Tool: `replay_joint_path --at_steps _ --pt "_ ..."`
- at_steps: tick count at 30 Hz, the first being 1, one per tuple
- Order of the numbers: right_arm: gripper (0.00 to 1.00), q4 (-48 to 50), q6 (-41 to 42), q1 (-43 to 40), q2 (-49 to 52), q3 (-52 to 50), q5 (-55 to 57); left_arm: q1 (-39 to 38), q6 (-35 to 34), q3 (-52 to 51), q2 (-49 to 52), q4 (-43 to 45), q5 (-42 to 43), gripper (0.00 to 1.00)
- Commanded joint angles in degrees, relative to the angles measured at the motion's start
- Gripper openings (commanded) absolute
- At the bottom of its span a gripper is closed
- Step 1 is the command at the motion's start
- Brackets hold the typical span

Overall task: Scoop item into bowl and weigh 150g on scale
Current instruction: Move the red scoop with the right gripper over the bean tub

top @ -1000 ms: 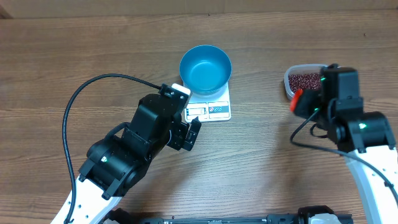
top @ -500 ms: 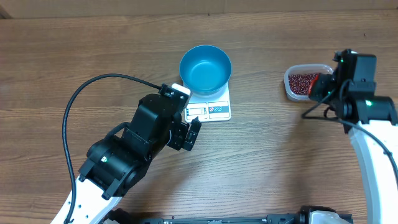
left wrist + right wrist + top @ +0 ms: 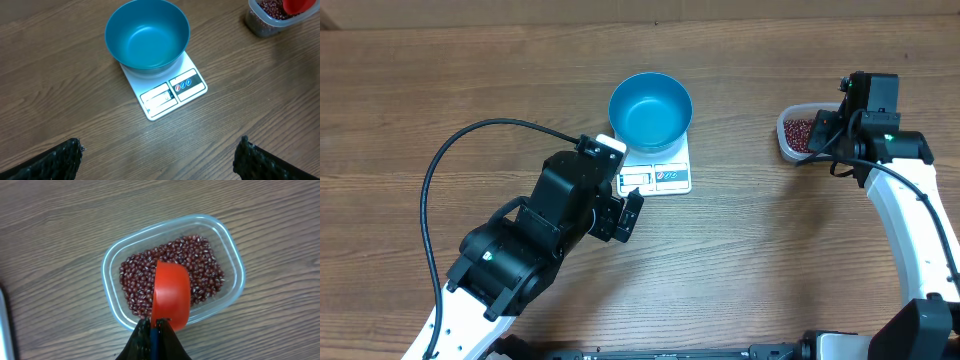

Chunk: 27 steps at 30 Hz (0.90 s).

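Observation:
The blue bowl (image 3: 650, 108) stands empty on the white scale (image 3: 665, 177) at the table's middle back; both also show in the left wrist view, bowl (image 3: 147, 35) on scale (image 3: 172, 92). My left gripper (image 3: 159, 152) hangs open over bare wood just in front of the scale, nothing between its fingers. At the right, a clear tub (image 3: 112, 255) holds the dark red beans (image 3: 202, 262). My right gripper (image 3: 155, 326) is shut on the handle of a red scoop (image 3: 171, 296), whose cup is tipped down over the beans at the tub's near side.
The left arm's black cable (image 3: 450, 150) loops over the table at the left. The tub (image 3: 790, 130) sits near the right arm's wrist (image 3: 870, 100). Bare wood lies between scale and tub.
The right arm has swung toward the back of the table, bringing the red scoop over the tub of beans. The left arm, bowl and scale have not moved.

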Motion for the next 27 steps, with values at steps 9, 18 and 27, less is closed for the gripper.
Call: replay_joint_path --at_steps 9,18,27 --pt "0.04 2.6 -13.2 -0.3 0.0 0.9 3.9 0.3 1.1 0.4 0.2 0.0 -0.5 1.0" --pt "0.04 4.1 -14.3 -0.3 0.7 0.3 3.9 0.3 1.1 0.4 0.2 0.0 -0.5 1.0" --pt "0.04 3.9 -18.8 -0.3 4.4 0.3 4.1 0.3 1.1 0.4 0.5 0.1 -0.5 0.99"
